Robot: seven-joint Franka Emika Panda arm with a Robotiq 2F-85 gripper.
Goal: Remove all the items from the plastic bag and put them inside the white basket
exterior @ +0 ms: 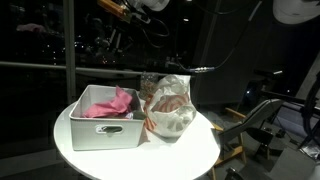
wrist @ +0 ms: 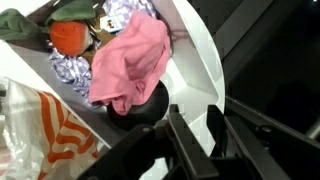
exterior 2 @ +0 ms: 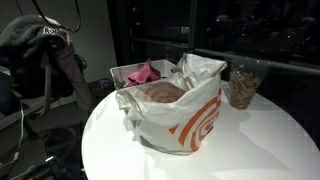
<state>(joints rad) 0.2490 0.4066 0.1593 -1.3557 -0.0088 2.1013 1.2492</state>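
Note:
The white basket (exterior: 100,132) stands on a round white table, with a pink cloth (exterior: 113,103) inside it. The plastic bag (exterior: 170,113), white with a red ring logo, stands right beside the basket. Both show in the exterior views, bag (exterior 2: 175,115) in front of basket (exterior 2: 125,72) in the second. In the wrist view my gripper (wrist: 196,108) is open and empty above the basket's wall (wrist: 195,50). The pink cloth (wrist: 130,60) lies in the basket with an orange item (wrist: 68,37) and patterned fabric. The bag (wrist: 40,130) is at the lower left.
A clear jar (exterior 2: 242,85) with brown contents stands on the table (exterior 2: 260,140) behind the bag; it also shows in an exterior view (exterior: 150,85). Dark chairs and equipment surround the table. The table's edge is close on all sides.

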